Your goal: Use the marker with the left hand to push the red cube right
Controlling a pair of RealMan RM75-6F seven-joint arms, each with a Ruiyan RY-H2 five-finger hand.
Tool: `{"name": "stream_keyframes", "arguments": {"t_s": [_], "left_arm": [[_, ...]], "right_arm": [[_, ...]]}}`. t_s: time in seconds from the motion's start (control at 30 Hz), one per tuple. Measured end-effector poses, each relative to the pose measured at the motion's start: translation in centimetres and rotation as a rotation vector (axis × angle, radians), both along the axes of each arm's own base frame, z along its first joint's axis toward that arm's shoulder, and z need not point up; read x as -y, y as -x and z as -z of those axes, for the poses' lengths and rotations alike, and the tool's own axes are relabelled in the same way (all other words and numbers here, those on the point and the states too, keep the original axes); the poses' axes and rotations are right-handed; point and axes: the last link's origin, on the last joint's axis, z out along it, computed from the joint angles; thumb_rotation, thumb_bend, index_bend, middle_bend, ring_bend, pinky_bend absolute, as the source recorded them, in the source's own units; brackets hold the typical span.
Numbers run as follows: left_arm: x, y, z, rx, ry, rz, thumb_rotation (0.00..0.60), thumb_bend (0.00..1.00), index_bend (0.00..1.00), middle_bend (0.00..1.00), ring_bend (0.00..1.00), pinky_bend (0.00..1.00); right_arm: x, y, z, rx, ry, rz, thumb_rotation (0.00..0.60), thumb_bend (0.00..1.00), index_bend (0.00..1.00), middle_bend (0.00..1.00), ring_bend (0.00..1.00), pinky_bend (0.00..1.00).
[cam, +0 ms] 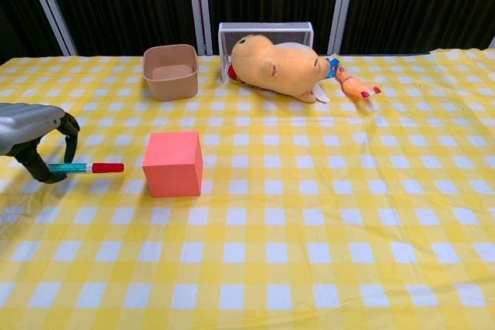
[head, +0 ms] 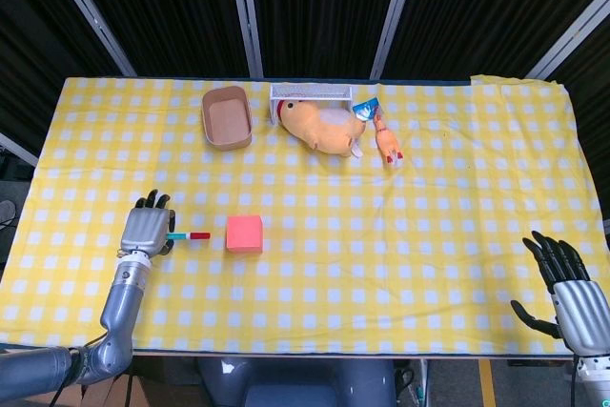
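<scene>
my left hand pinches the marker, red tip just left of the red cube — not touching; next i drive it right — straight into the cube's left face.

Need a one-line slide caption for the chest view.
Left hand holds the marker level, red tip short of the red cube.

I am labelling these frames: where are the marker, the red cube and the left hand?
marker (cam: 85, 167), chest view, mid-barrel.
red cube (cam: 173, 164), chest view, front face.
left hand (head: 145, 233), head view, back of hand.
</scene>
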Motion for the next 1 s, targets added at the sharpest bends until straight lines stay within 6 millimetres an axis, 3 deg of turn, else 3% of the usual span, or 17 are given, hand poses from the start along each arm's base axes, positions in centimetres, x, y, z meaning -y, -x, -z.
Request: {"name": "stream_keyframes", "arguments": {"t_s": [0.13,0.47,1.0], "left_arm": [[-0.3,-1.0,0.8,0.019,0.002,0.017,0.6,0.43,0.61,0.13,0.04,0.15],[-0.9,-5.5,4.7,0.06,0.048,0.061,0.6,0.43,0.61,0.13,0.04,0.15],[-1.1,-10.8,7.6,0.113,0.064,0.112,0.6,0.43,0.61,0.14,0.04,0.15]], "right_arm": [[0.0,0.0,0.0,0.01,-0.002,0.004,0.6,0.32,0.0,0.0,0.0,0.0],[0.0,0.0,-0.2,0.023,0.0,0.004,0.6,0.32,0.0,0.0,0.0,0.0],[-0.1,-0.1,-0.3,0.023,0.002,-0.007,0.6,0.32,0.0,0.0,0.0,0.0]]}}
